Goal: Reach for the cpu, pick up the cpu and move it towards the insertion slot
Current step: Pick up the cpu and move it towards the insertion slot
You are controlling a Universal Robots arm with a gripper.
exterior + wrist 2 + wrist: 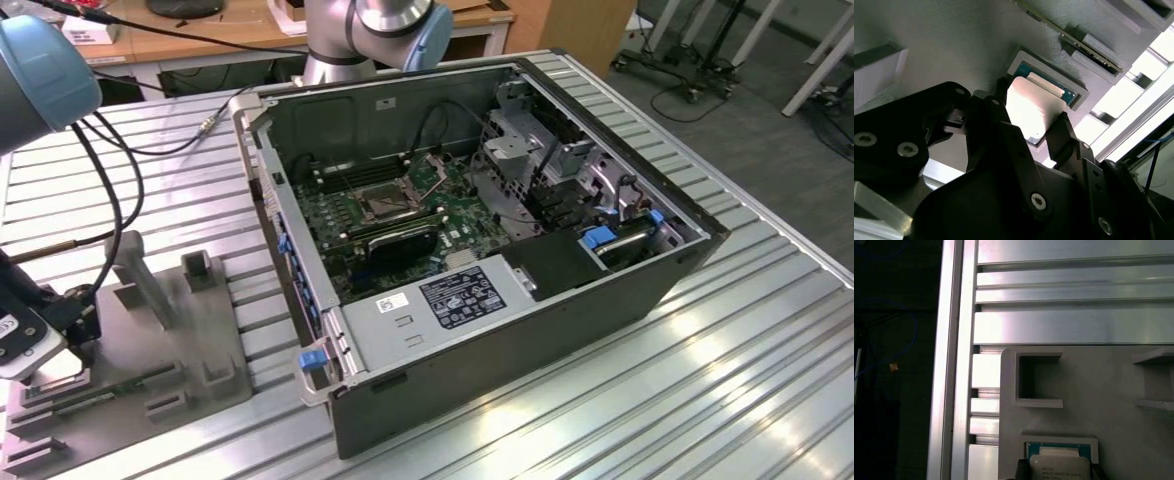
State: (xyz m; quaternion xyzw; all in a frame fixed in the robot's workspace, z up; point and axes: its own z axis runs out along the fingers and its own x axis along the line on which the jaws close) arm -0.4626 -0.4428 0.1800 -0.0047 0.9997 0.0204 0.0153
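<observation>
Second wrist view: small silvery square cpu (1030, 112) in edge recess of grey plastic tray (954, 40).
Hold: black gripper (1032, 100) jaws pinch opposite cpu edges, for level lifting.

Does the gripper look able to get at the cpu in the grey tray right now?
Probably yes. In the second wrist view the gripper is right at the cpu, which lies uncovered in the grey tray, nothing between them.
</observation>
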